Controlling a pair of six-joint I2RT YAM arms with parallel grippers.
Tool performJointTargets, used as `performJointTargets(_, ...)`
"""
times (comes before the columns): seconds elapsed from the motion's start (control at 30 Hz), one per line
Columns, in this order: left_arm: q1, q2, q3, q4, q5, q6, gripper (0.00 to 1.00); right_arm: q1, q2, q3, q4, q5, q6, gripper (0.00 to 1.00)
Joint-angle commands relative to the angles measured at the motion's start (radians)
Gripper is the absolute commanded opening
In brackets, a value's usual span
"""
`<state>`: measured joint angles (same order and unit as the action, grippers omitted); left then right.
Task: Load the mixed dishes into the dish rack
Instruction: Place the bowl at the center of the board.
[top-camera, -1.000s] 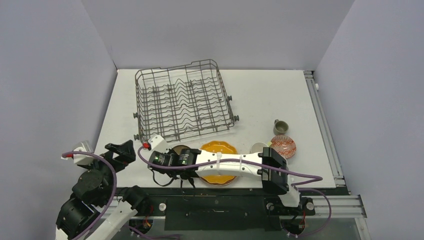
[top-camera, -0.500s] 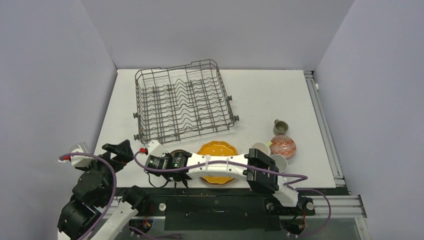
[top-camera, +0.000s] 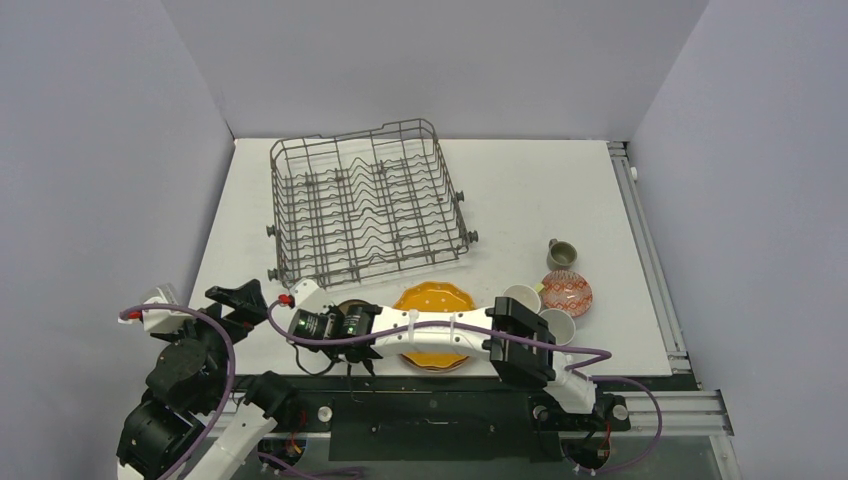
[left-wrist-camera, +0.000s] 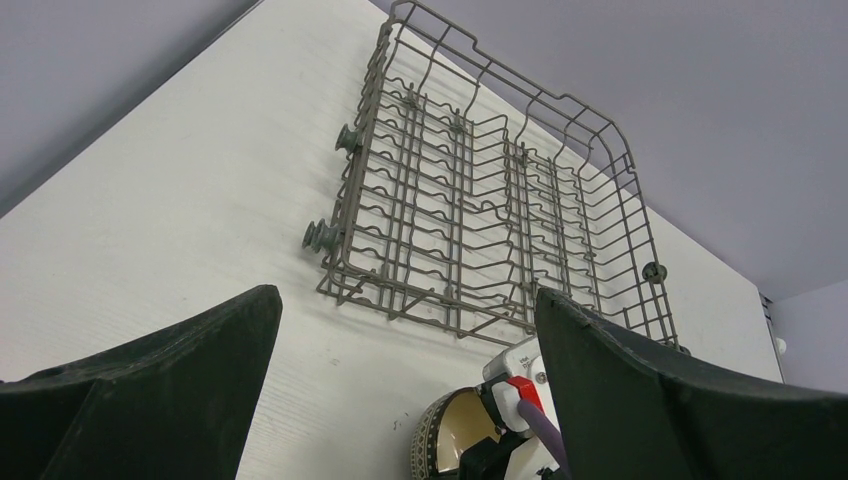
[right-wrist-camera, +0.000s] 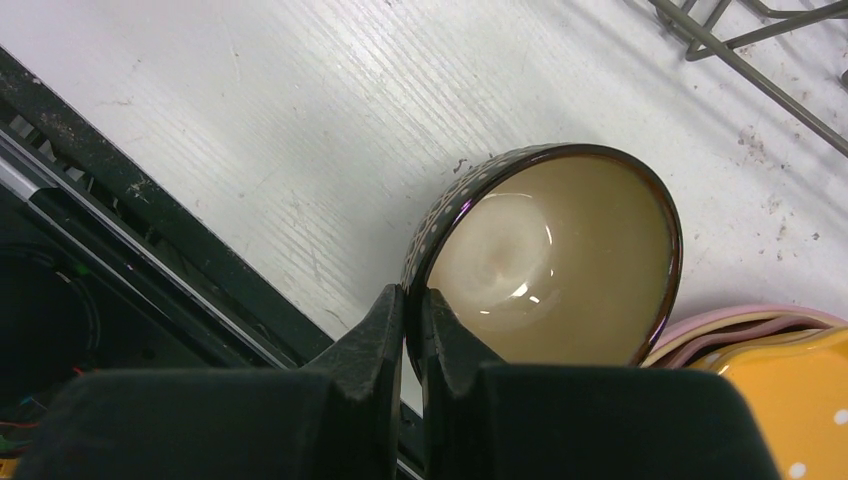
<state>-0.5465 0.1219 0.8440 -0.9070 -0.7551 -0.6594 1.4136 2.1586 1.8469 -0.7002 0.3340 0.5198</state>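
2 black fingers (right-wrist-camera: 365, 345) of the right gripper (right-wrist-camera: 412, 302) are closed tight on the left rim of the dark brown bowl (right-wrist-camera: 545, 260), 1 inside the cream interior and 1 on the dotted outer wall. The bowl sits close to the table's near edge (right-wrist-camera: 215, 275), just beside a stack of plates with the orange plate (right-wrist-camera: 805, 405) on top and a pink plate (right-wrist-camera: 705, 322) under it. Whether the bowl's foot is clear of the surface I cannot tell. A thin rim pinch on glazed ware will likely let the bowl swing, so it should be lowered to the table and let go now, before any travel. The black frame below the edge leaves no room to pull back, and the plate stack blocks the right, so the free path is up and away. The left gripper (left-wrist-camera: 400, 320) hangs at the near left corner with its jaws spread wide and nothing in them, and it should stay there, out of the line. Farther out, the dish rack (top-camera: 365, 205) stands on the left half of the table, its near wall close to the bowl. The patterned bowl (top-camera: 568, 292) and the mugs lie well to the right.
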Motion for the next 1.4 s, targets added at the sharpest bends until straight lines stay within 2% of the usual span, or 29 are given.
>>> performJointTargets(0.0,0.008,0.022,0.014,0.034,0.011,0.019,0.96,-0.006,0.018,0.04,0.072,0.024,0.012,0.0)
performJointTargets(0.33,0.013,0.023,0.013,0.036,0.014,0.02,0.96,-0.006,0.023,0.001,0.099,0.013,0.03,0.06)
performJointTargets(0.6,0.013,0.03,0.013,0.036,0.016,0.02,0.96,-0.002,-0.019,-0.023,0.11,0.027,0.041,0.28)
performJointTargets(0.83,0.013,0.04,0.013,0.034,0.016,0.021,0.96,0.011,-0.074,-0.055,0.119,0.06,0.047,0.34)
performJointTargets(1.13,0.013,0.085,0.015,0.036,0.014,0.019,0.96,0.052,-0.269,-0.154,0.16,0.066,0.057,0.4)
performJointTargets(1.37,0.013,0.196,0.04,0.022,0.019,0.027,0.96,0.078,-0.457,-0.262,0.164,0.115,0.058,0.43)
